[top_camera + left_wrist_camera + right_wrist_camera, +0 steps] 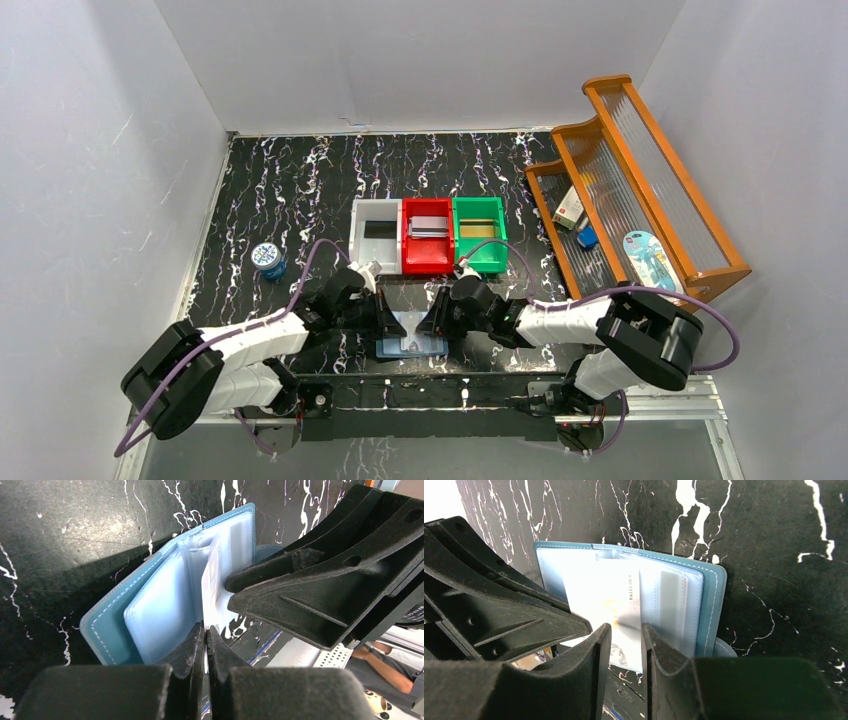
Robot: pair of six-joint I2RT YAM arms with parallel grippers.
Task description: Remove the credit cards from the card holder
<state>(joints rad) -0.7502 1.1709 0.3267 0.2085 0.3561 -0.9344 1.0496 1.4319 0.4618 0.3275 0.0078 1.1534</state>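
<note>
I'm watching the left gripper (pixel 205 630) pinching a clear pocket leaf of the open wallet (pixel 150 605) lying on the desk (pixel 75 540), while the right gripper (pixel 231 594) is touching a pale card (pixel 212 575).

— What are the arms built like?

— The left arm (pixel 250 345) and the right arm (pixel 570 322) are alike: white shells on the long links, bulky black housings at the joints, rounded like drums near the base.

— Any wiring on show?

— A purple cable (pixel 300 285) loops loosely along each arm.

— And the hands?

— The left hand (pixel 205 630) and the right hand (pixel 625 627) are matte black all over. Their fingers (pixel 589 655) are flat wedge-shaped plates, stiffened with raised ribs and narrowing to blunt tips, with small round holes in the sides.
</note>
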